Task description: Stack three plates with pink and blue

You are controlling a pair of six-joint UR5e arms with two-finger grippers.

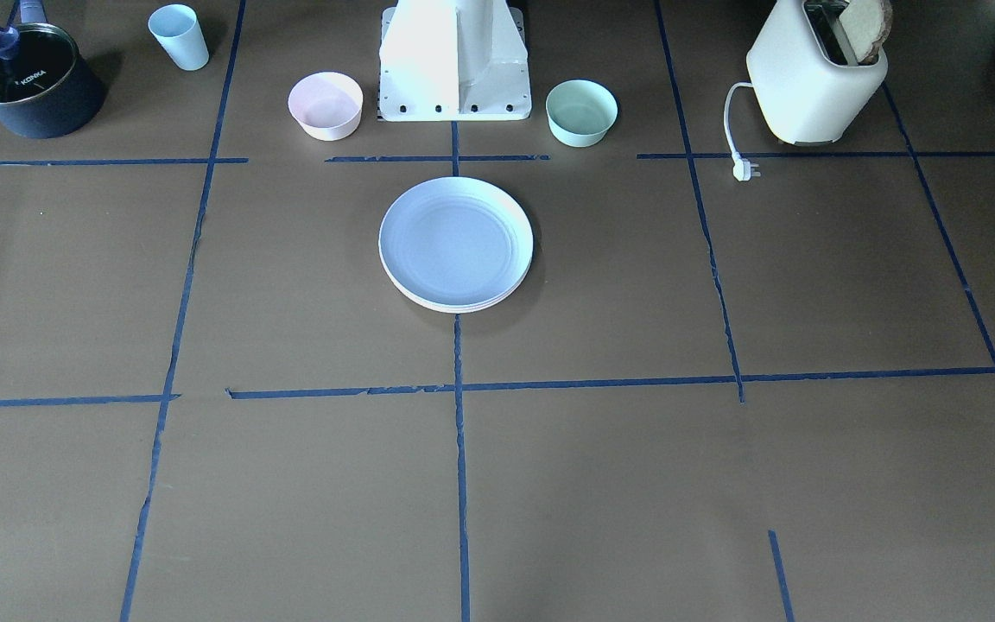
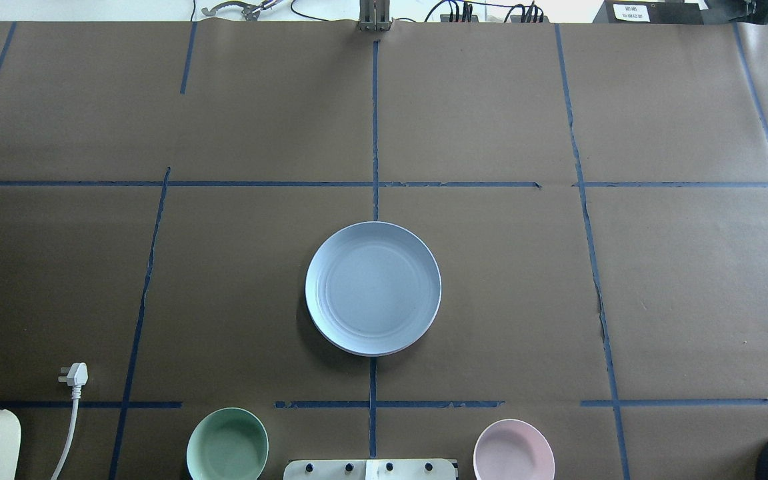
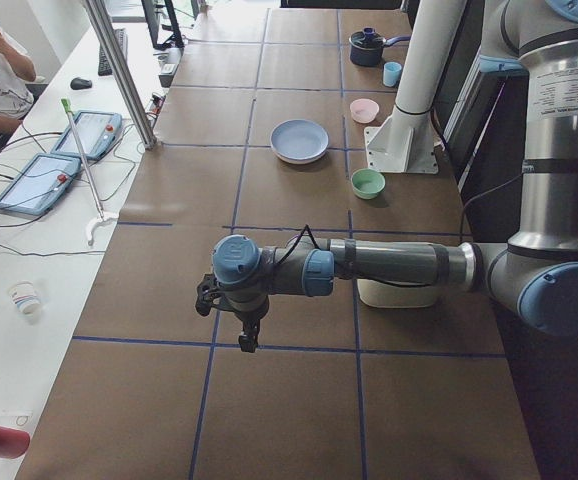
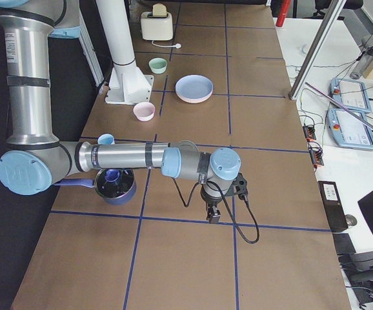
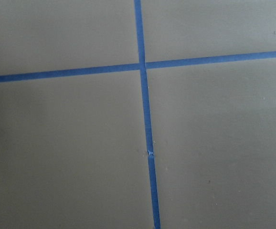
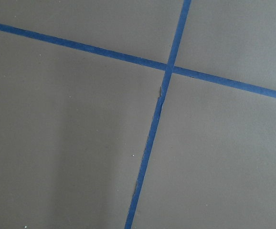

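The three plates sit in one stack at the table's middle. The light blue plate (image 1: 454,240) is on top, and it also shows in the overhead view (image 2: 373,287). Under it only pale rims (image 1: 463,304) show; from the right side a pink rim (image 4: 193,99) shows beneath the blue. The cream-white plate cannot be told apart. My left gripper (image 3: 244,340) hangs over bare table far from the stack, seen only from the side; I cannot tell whether it is open. My right gripper (image 4: 212,216) is likewise far away, and its state I cannot tell.
A small pink bowl (image 1: 325,105) and a mint-green bowl (image 1: 581,112) flank the robot base (image 1: 454,60). A toaster (image 1: 817,73) with its plug (image 1: 744,170), a dark pot (image 1: 27,82) and a blue cup (image 1: 179,36) stand along the robot's side.
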